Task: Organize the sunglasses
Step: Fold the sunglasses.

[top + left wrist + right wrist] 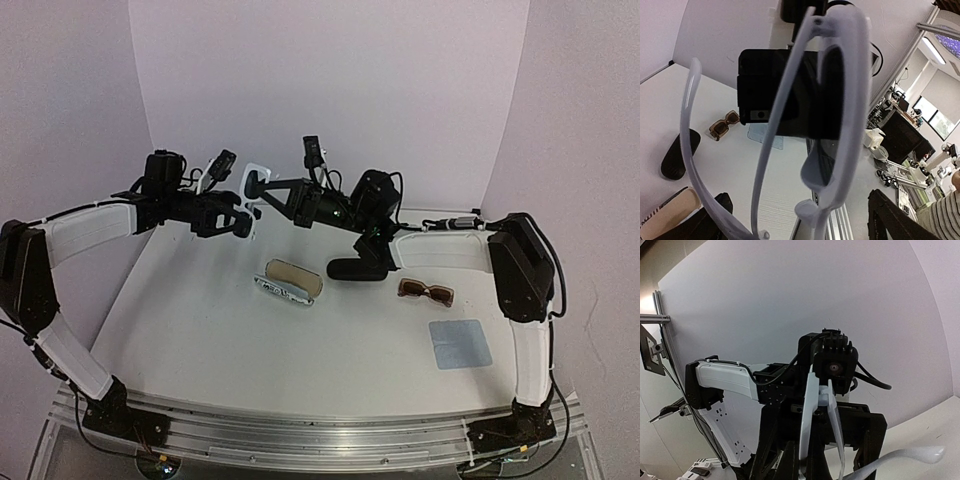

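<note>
Over white table (200, 330), right gripper (263, 186) pinches white sunglasses (256, 172); left gripper (243, 221) apparently spread.

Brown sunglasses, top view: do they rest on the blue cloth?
No, the brown sunglasses lie on the white table, apart from the blue cloth.
</note>
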### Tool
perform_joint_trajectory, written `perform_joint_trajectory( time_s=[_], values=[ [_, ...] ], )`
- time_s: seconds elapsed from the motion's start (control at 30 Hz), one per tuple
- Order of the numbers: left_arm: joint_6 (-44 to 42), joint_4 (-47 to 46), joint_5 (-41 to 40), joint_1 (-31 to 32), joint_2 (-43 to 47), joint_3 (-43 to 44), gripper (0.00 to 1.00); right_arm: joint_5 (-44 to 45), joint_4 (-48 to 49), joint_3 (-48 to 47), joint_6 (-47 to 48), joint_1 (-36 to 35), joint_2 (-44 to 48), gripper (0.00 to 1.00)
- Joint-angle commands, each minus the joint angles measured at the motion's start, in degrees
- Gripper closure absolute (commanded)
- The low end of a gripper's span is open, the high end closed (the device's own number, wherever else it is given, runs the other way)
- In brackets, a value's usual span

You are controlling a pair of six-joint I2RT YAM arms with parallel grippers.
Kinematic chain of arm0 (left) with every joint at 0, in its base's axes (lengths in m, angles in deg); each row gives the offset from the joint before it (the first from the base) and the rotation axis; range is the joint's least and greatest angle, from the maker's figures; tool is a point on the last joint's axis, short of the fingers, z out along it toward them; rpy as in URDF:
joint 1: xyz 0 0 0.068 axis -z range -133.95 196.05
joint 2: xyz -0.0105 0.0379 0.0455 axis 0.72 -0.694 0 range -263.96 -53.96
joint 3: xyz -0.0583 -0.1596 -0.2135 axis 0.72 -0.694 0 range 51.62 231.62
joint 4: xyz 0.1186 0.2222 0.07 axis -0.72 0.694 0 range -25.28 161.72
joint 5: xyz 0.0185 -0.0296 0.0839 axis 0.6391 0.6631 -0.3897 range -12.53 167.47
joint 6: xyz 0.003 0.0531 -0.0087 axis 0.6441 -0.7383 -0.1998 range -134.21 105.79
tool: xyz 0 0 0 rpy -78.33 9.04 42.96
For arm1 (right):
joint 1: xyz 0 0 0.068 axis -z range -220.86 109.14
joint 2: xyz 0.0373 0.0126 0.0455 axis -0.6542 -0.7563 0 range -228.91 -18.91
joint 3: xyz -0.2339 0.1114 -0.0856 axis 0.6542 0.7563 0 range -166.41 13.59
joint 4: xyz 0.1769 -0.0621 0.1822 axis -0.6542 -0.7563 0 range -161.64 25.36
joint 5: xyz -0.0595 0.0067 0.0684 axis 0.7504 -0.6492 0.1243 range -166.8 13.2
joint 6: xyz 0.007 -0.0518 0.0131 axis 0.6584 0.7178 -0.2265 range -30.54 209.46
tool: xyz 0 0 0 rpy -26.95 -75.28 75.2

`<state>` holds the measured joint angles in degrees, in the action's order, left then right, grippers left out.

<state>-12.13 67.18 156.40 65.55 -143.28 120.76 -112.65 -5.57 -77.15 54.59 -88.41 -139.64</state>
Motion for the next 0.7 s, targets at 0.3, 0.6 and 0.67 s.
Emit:
perform_joint_trajectory(
  time_s=[0.3,0.6,0.67],
  values=[
    [-3.7,-4.4,-2.1,0.0,5.6,0.1,0.62,6.6,1.7,3.0,-1.2,0.5,3.7,1.00],
    [-13.4,7.9,-7.4,0.0,4.7,4.3,0.72,6.4,1.7,3.5,-1.0,0.7,4.3,1.00],
    [-17.3,11.3,-7.9,0.0,4.4,5.4,0.75,6.4,1.7,3.8,-1.1,0.7,4.1,1.00]
  ],
)
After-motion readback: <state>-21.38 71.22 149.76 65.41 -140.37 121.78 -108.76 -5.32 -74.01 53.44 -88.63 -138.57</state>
